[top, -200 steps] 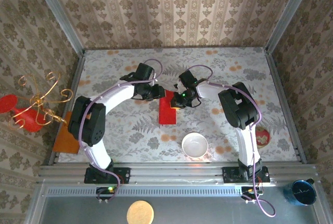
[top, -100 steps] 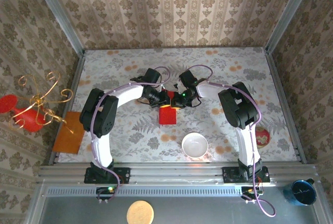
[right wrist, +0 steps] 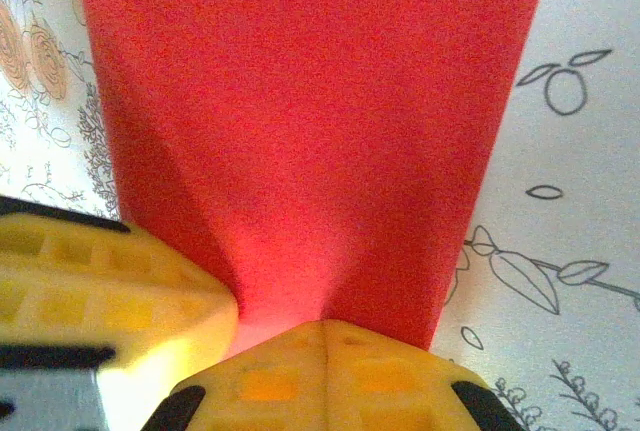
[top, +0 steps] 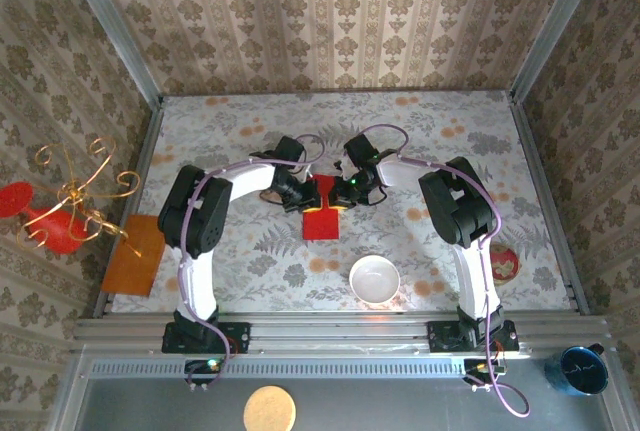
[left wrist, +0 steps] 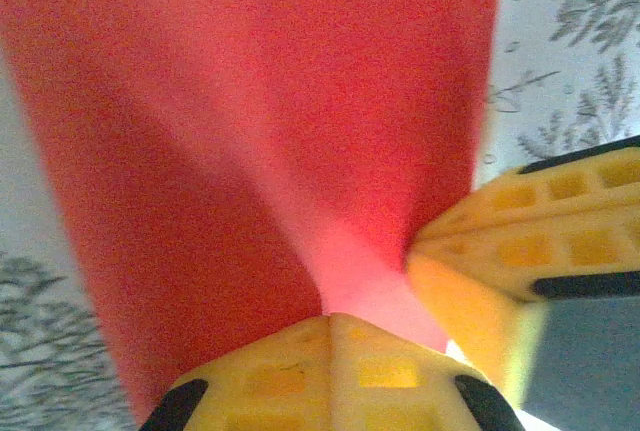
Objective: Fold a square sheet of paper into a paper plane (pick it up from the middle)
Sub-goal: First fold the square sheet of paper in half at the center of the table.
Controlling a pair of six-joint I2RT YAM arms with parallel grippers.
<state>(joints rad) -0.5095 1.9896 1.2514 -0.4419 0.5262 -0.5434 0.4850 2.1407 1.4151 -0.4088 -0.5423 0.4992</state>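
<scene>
Though damask walls surround it, the floral table shows beneath red paper.

Folded red paper, middle pinched

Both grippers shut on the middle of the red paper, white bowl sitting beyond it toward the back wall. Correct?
Not quite. The white bowl sits on the near side of the red paper, toward the arm bases; the top external view shows it. The left gripper and right gripper are both shut on its middle.
</scene>
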